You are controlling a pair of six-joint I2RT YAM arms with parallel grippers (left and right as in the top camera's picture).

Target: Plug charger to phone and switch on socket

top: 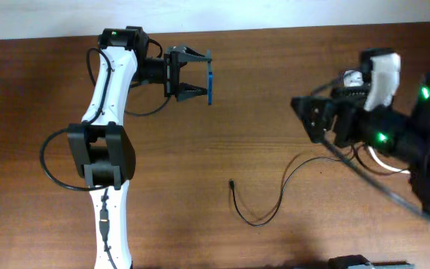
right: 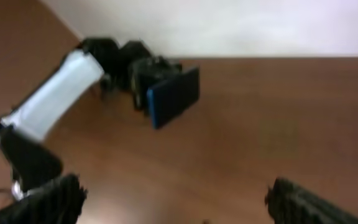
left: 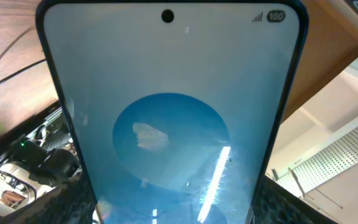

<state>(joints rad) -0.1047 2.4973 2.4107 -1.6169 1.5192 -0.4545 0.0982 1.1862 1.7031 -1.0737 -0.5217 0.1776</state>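
Observation:
My left gripper is shut on the phone and holds it on edge above the table's far middle part. In the left wrist view the phone's light-blue screen fills the frame between the fingers. The right wrist view shows the phone held up, far ahead. The charger, a thin black cable, lies on the table with its plug tip free. My right gripper is open and empty, above the table right of the cable; its fingers are spread. The socket is hidden under the right arm.
A thick white cord shows beneath the right arm. The brown wooden table reaches to a white wall at the back. A dark object sits at the front edge. The right wrist view is blurred.

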